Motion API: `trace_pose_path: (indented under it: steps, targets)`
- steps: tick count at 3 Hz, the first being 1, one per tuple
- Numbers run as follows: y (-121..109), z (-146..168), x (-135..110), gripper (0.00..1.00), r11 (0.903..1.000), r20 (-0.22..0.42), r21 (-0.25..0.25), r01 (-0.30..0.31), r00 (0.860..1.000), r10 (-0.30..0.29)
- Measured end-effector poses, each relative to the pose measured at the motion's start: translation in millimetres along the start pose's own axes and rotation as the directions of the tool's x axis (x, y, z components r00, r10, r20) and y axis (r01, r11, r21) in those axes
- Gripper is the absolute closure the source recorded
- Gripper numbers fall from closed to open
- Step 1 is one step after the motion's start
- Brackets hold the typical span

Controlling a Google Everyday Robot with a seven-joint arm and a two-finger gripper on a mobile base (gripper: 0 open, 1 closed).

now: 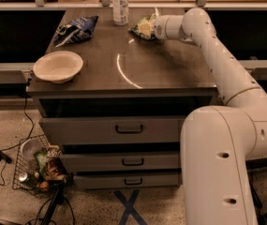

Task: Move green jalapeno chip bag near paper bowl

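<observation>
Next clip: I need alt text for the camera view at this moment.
The robot arm's end effector is at the green jalapeno chip bag on the far side of the top of a drawer cabinet. The paper bowl sits at the near left corner, with a dark blue chip bag and a bottle farther back.
</observation>
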State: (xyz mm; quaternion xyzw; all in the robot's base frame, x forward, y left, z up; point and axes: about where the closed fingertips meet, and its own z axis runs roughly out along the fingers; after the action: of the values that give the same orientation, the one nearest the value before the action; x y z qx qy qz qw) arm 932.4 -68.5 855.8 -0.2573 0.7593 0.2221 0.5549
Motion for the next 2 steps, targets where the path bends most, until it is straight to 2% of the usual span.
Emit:
trace_pose_path:
  steps: [2]
  targets:
    - [0.1,-0.1,-0.2,1.0,1.0,0.0,0.0,0.0,1.0,0.0]
